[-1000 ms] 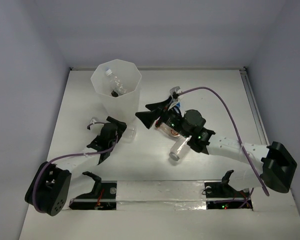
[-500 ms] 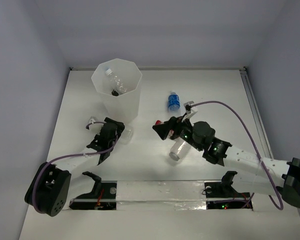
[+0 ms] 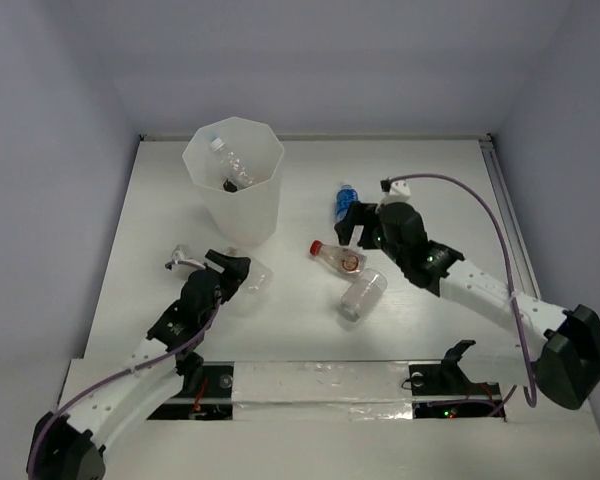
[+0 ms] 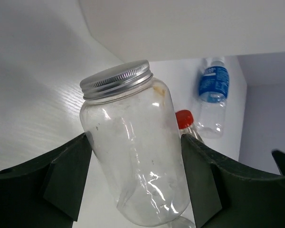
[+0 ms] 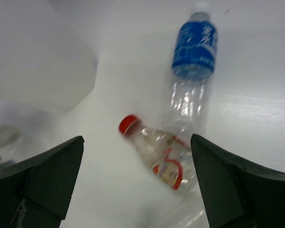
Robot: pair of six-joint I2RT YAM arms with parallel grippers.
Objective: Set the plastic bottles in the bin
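A clear round jar with a silver metal screw lid (image 4: 133, 156) is being gripped by the left gripper (image 3: 242, 280). Both black fingers (image 4: 66, 175) are being pressed against its sides. In the top view the jar is being held at 6 o'clock from the tall translucent white many-sided plastic bin (image 3: 248, 215), near its base. Whether the jar is being lifted off the white table (image 3: 430, 180) cannot be told. Clear bottles (image 3: 228, 170) are lying inside the bin.

The right gripper (image 3: 355, 228) is being held wide open with nothing between its 2 fingers. It is hanging over the middle of the table, at 3 to 4 o'clock from the bin.

3 containers are lying on their sides on the table:
- A clear plastic bottle with a blue label (image 5: 195, 47) is lying at 12 o'clock from the right gripper.
- A clear plastic bottle with a red cap (image 5: 159, 156) is lying at 7 o'clock from the right gripper, with its cap turned toward the bin.
- A clear wide-mouthed plastic container (image 3: 361, 295) is lying at 5 o'clock from the red-capped bottle, just beside it.
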